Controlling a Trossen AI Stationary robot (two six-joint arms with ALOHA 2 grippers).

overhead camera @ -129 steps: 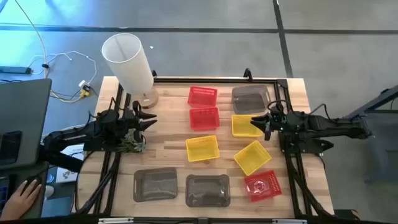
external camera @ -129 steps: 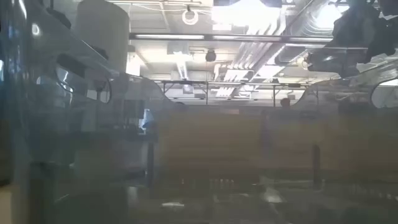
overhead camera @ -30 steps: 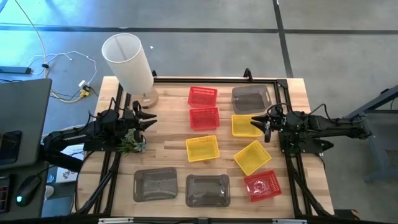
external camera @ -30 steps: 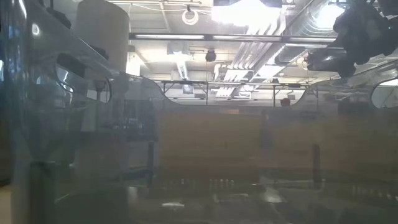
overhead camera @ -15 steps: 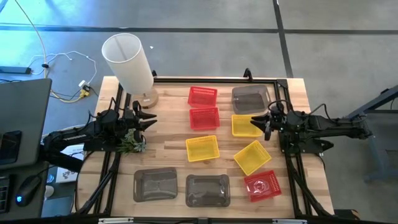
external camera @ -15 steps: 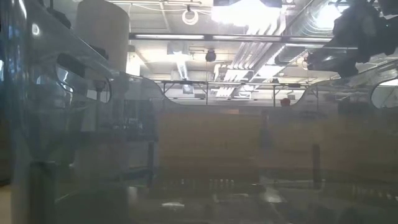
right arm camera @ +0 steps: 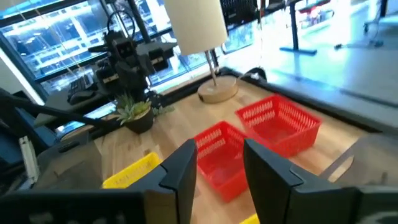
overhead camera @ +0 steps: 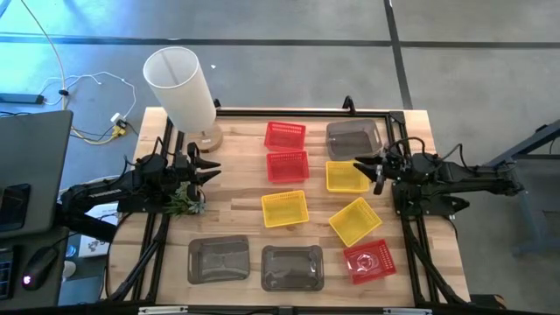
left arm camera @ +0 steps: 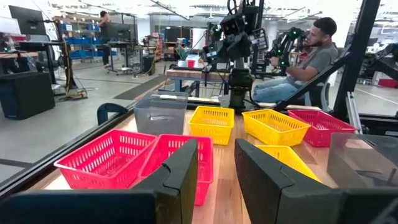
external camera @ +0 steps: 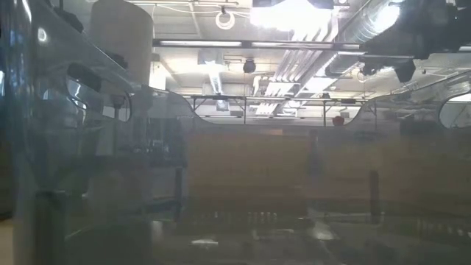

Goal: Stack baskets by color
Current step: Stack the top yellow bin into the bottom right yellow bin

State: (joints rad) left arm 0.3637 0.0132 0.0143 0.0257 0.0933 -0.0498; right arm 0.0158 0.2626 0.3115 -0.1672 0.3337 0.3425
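Nothing has been stacked yet: all nine baskets are seen lying singly on the worktop (overhead camera: pixel 236 188). Two red baskets (overhead camera: pixel 285 136) (overhead camera: pixel 287 165) are set one behind the other near the far middle, with a grey basket (overhead camera: pixel 353 138) beside them toward the right. Three yellow baskets are spread through the centre and right (overhead camera: pixel 285 208) (overhead camera: pixel 347 176) (overhead camera: pixel 356 220). The third red basket (overhead camera: pixel 368 261) is placed at the near right corner, well apart from its fellows, and two more grey baskets (overhead camera: pixel 219 259) (overhead camera: pixel 292 267) are lined along the near edge.

The right gripper (overhead camera: pixel 374 173) is held just beside the right-hand yellow basket, above its edge; its fingers (right arm camera: pixel 183 167) are seen parted by a narrow gap with nothing between them. The left gripper (overhead camera: pixel 208 166) is parked at the left edge near a small plant (overhead camera: pixel 183 201) and the lamp (overhead camera: pixel 182 87); its fingers (left arm camera: pixel 186 168) are likewise narrowly parted and empty.

Several risks can be judged from here. With so narrow an opening, the thin mesh rim could be missed or pushed, and the light basket slid into the grey one behind it. A basket gripped by one wall would probably hang tilted and might catch on the rim below instead of nesting. The low view is too hazed for heights to be confirmed.
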